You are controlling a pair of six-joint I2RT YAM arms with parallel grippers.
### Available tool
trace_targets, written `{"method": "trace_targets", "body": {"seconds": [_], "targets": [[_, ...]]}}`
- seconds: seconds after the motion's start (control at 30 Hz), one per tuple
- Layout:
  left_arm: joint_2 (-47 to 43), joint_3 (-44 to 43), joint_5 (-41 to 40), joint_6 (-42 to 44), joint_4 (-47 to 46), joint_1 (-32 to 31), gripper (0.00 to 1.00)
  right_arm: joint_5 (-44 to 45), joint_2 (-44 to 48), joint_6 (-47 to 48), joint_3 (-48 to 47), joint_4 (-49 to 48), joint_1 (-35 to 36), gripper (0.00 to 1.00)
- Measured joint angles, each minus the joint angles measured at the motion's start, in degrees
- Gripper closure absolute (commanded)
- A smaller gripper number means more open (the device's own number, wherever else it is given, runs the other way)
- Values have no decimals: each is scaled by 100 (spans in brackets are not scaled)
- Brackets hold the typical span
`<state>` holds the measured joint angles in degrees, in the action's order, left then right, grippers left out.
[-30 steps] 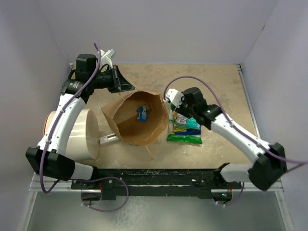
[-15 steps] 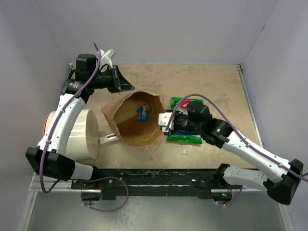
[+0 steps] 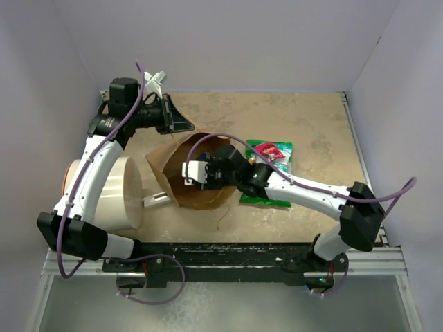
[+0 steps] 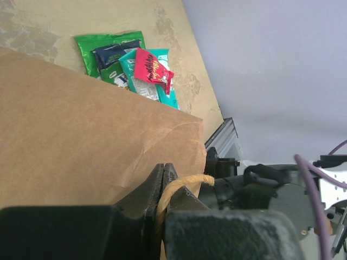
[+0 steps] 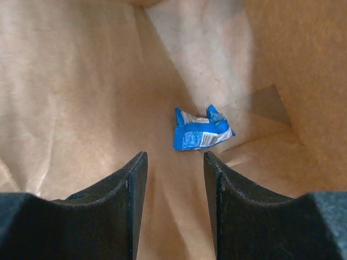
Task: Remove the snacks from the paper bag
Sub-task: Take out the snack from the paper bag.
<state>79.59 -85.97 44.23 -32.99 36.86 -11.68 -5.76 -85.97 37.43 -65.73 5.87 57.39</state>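
One blue packet (image 5: 201, 129) is framed by the parted right gripper (image 5: 173, 165) inside the paper bag (image 3: 160, 166). Its handle (image 4: 185, 182) is clamped by the left gripper (image 4: 164, 176)

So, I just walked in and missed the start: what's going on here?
A robot is emptying a paper bag of snacks. Its left gripper is shut on the bag's handle. The right gripper, jaws open, is inside the bag, pointed at one blue packet on the bottom. The other packets lie piled on the table beside the bag.
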Motion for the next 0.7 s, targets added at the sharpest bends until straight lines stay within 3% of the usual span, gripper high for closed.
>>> {"method": "trace_targets", "body": {"seconds": [0.3,0.7], "targets": [[-249,433,208,-343,-334,0,100,632,-452,-546,254,-737,9,52],[-313,481,409,-599,-699,-2,100,1215,-782,-1478,549,-1589,9,42]]}}
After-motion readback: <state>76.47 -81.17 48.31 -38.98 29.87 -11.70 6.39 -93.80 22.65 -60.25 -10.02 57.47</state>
